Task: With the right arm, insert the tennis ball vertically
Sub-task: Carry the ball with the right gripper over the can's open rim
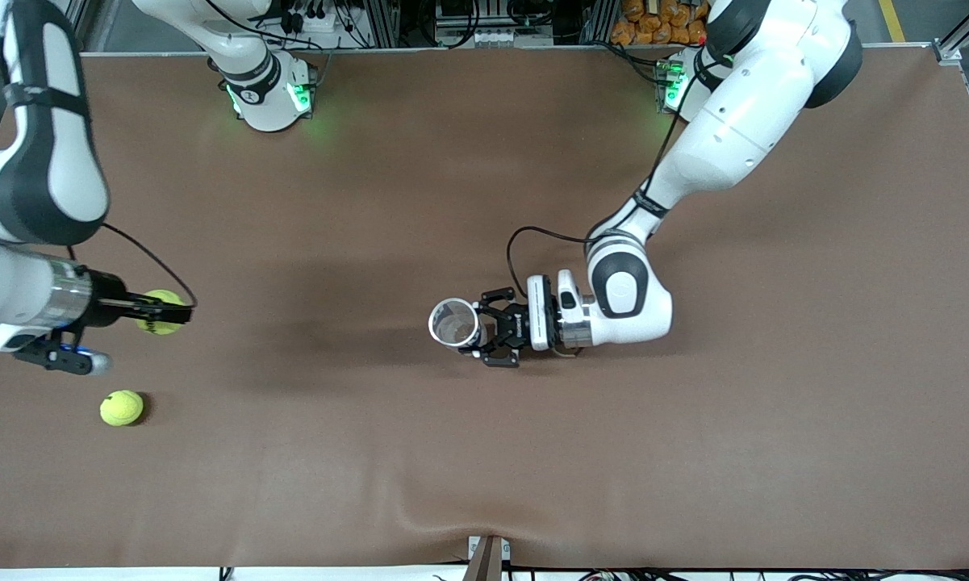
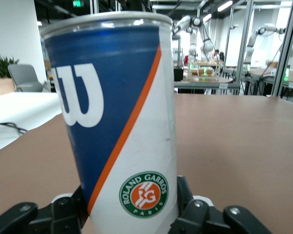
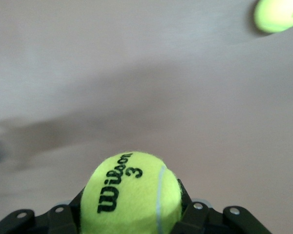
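My right gripper (image 1: 165,312) is shut on a yellow-green tennis ball (image 1: 160,300) and holds it over the table toward the right arm's end. In the right wrist view the ball (image 3: 132,192), printed "Wilson 3", fills the space between the black fingers (image 3: 188,204). A blue, white and orange ball can (image 1: 454,323) is held upright in the air with its open mouth up at mid-table. My left gripper (image 1: 482,327) holds it low on its side, the fingers (image 2: 185,192) pressed against both sides of the can (image 2: 117,112).
A second tennis ball (image 1: 121,407) lies loose on the brown table (image 1: 694,444), nearer to the front camera than the held ball; it also shows in the right wrist view (image 3: 278,13). Both arm bases stand along the table's back edge.
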Action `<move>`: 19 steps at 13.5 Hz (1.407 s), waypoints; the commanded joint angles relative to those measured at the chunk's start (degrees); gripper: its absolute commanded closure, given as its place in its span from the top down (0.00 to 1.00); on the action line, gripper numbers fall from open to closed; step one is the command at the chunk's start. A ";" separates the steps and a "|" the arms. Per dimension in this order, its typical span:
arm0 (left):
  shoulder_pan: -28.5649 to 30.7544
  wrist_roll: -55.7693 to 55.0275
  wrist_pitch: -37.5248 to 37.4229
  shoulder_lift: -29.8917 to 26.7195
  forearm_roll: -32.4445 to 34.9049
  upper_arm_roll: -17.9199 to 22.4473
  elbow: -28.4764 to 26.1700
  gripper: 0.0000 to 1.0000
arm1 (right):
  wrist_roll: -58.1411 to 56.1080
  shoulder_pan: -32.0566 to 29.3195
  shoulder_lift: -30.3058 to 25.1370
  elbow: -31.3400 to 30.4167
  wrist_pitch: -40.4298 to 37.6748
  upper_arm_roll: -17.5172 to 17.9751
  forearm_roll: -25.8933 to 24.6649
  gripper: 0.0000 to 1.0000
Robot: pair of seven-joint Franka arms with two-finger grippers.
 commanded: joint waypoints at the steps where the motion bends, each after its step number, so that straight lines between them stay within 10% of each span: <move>1: -4.40 9.71 -0.44 2.91 -9.82 0.20 1.01 0.72 | 7.23 7.14 0.25 2.54 -1.33 -0.33 0.90 0.33; 8: -7.92 13.60 0.26 3.88 -13.19 2.83 0.74 0.73 | 31.21 23.51 1.47 3.16 4.73 -0.50 -2.43 0.33; 19: -8.89 16.06 1.67 5.20 -16.18 2.83 0.83 0.75 | 44.17 30.82 7.36 3.69 11.59 -0.42 -6.67 0.37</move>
